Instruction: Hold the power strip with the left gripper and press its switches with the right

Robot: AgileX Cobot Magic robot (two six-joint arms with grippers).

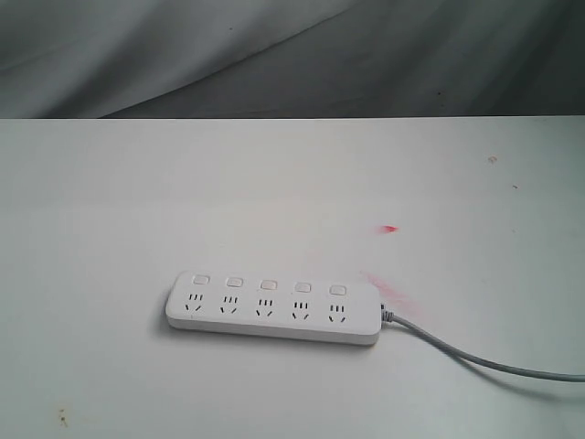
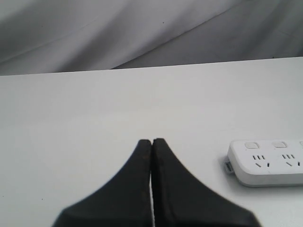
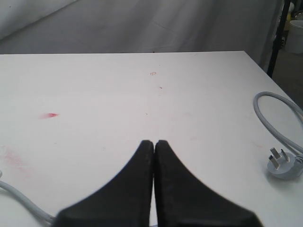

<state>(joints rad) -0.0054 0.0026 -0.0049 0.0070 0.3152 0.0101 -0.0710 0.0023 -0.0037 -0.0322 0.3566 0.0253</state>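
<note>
The left gripper (image 2: 151,141) is showing in its own wrist view with its two black fingers pressed together, tip against tip, gripping nothing and hovering over the bare white table (image 2: 94,109). The power strip (image 2: 265,163) is lying flat on the table off to one side of the tips, apart from them. Only its rounded end and the first two of its switches (image 2: 252,145) are coming into the picture.

The right gripper (image 3: 154,142) is likewise sitting closed and empty in its wrist view. Here the strip itself is not appearing. Only its grey cord (image 3: 23,198) is passing near the fingers, with the plug (image 3: 282,165) lying loose on the table and a red mark (image 3: 49,115) further off.

In the exterior view neither claw is appearing. The strip is lying in the lower centre of the frame, sockets up, with the five switches running along its upper edge and the cord trailing off to the lower right.

The strip is looking like light, stiff, smooth plastic, so it is probably going to slide under a pressing finger. The left claw, once opened, is best pinching across the narrow rounded end at the lower left, away from the cord and clear of the first button.
</note>
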